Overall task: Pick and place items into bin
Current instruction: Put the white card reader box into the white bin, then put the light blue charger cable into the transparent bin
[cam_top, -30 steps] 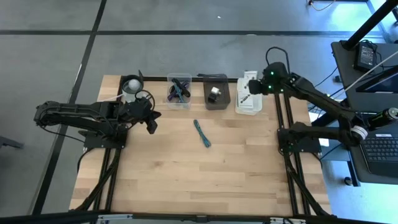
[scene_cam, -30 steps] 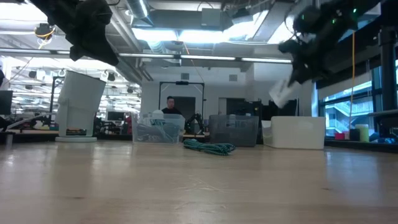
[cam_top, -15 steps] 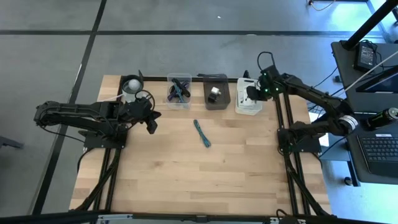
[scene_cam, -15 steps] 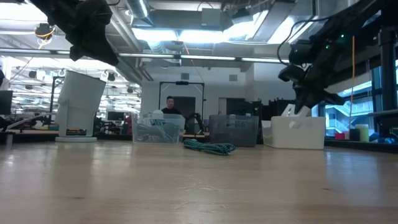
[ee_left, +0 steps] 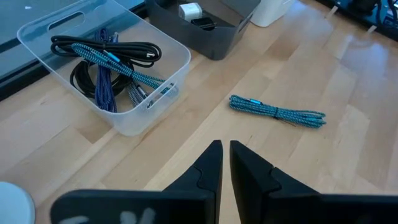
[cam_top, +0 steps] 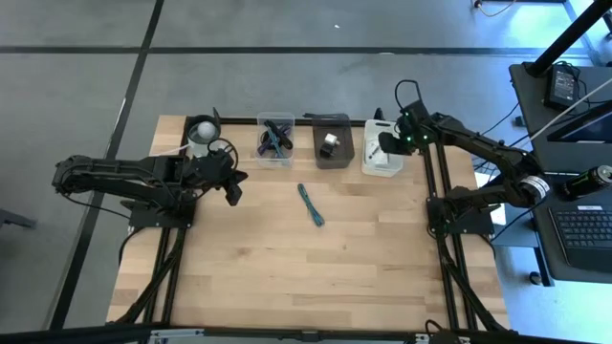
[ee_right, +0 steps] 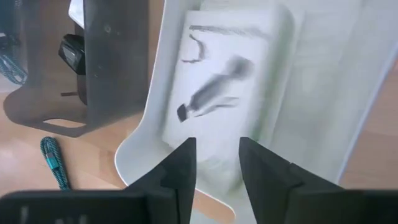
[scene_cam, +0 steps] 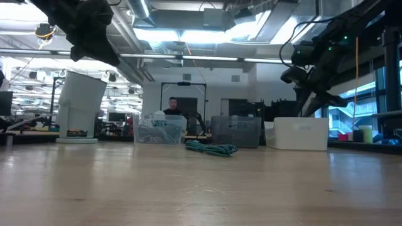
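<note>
Pale wooden counter [cam_top: 287,258] seen from above. Right claw [ee_right: 216,163] poised over the white plastic bin [cam_top: 382,153] at the far edge, fingers parted, grasping nothing; white card with black print [ee_right: 214,102] lying inside that bin. Teal braided coiled cable [cam_top: 310,204] loose mid-counter, apart from the bins. Left claw [ee_left: 224,163] clenched, empty, hovering near the clear plastic bin of cables [ee_left: 109,68].
</note>
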Tool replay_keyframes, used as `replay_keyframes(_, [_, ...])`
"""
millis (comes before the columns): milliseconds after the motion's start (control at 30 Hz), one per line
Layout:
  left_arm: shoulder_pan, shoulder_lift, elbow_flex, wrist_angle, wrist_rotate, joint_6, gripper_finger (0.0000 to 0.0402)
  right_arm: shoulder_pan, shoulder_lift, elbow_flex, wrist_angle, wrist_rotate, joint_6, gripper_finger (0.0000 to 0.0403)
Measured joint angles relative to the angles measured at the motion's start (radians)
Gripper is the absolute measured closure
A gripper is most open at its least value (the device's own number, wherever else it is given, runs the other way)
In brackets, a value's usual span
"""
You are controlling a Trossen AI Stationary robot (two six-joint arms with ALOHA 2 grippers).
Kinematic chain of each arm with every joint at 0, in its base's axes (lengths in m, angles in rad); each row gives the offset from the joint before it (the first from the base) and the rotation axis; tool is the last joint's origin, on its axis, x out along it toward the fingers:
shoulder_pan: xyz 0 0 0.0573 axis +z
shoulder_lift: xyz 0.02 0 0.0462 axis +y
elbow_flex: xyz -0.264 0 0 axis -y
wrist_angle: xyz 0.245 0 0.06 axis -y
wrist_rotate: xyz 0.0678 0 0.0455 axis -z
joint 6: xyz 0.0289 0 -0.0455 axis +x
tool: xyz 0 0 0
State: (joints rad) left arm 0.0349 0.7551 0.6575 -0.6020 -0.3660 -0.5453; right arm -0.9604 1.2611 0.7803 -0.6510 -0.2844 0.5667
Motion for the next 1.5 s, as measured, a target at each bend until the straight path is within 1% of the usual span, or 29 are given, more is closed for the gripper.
replay_keyframes(100, [0.000, 0.000, 0.000, 0.000, 0.000, 0.001, 0.0375, 0.000, 0.000, 0.018, -0.017, 0.004, -0.016, 0.0271])
replay_keyframes(167, [0.000, 0.000, 0.000, 0.000, 0.000, 0.001, 0.0375, 0.000, -0.001, 0.053, -0.047, 0.028, -0.030, 0.0266])
replay_keyframes(300, [0.000, 0.000, 0.000, 0.000, 0.000, 0.017, 0.0375, 0.000, -0.001, 0.160, -0.157, 0.098, -0.081, 0.0264])
replay_keyframes(400, [0.000, 0.000, 0.000, 0.000, 0.000, 0.017, 0.0375, 0.000, -0.001, 0.252, -0.227, 0.100, -0.105, 0.0266])
replay_keyframes(500, [0.000, 0.000, 0.000, 0.000, 0.000, 0.017, 0.0375, 0.028, -0.011, 0.327, -0.274, 0.101, -0.104, 0.0269])
replay_keyframes(600, [0.000, 0.000, 0.000, 0.000, 0.000, 0.036, 0.0375, 0.090, -0.049, 0.352, -0.274, 0.105, -0.094, 0.0270])
replay_keyframes(700, [0.000, 0.000, 0.000, 0.000, 0.018, 0.079, 0.0375, 0.184, -0.107, 0.339, -0.257, 0.166, -0.060, 0.0270])
replay_keyframes(800, [0.000, 0.000, 0.000, 0.001, 0.057, 0.112, 0.0375, 0.305, -0.172, 0.306, -0.252, 0.239, -0.001, 0.0270])
replay_keyframes(867, [0.000, -0.004, -0.001, 0.011, 0.086, 0.155, 0.0375, 0.396, -0.213, 0.271, -0.219, 0.255, 0.024, 0.0270])
replay_keyframes(967, [0.000, -0.008, -0.001, 0.061, 0.097, 0.231, 0.0375, 0.545, -0.256, 0.203, -0.095, 0.258, 0.054, 0.0270])
replay_keyframes(1100, [0.000, -0.013, -0.001, 0.140, 0.097, 0.332, 0.0375, 0.725, -0.269, 0.085, 0.200, 0.272, 0.061, 0.0279])
replay_keyframes(1233, [0.000, -0.018, -0.001, 0.177, 0.098, 0.393, 0.0375, 0.882, -0.242, -0.052, 0.538, 0.411, 0.078, 0.0310])
replay_keyframes(1267, [0.000, -0.019, -0.001, 0.180, 0.099, 0.401, 0.0375, 0.912, -0.228, -0.088, 0.624, 0.439, 0.056, 0.0320])
replay_keyframes(1367, [0.000, -0.028, -0.001, 0.178, 0.127, 0.425, 0.0375, 0.973, -0.172, -0.173, 0.830, 0.447, 0.012, 0.0346])
replay_keyframes(1433, [0.000, -0.033, -0.001, 0.180, 0.142, 0.439, 0.0375, 0.992, -0.127, -0.198, 0.902, 0.445, -0.012, 0.0359])
replay_keyframes(1500, [0.000, -0.036, -0.001, 0.180, 0.144, 0.447, 0.0375, 0.999, -0.078, -0.189, 0.944, 0.448, -0.006, 0.0371])
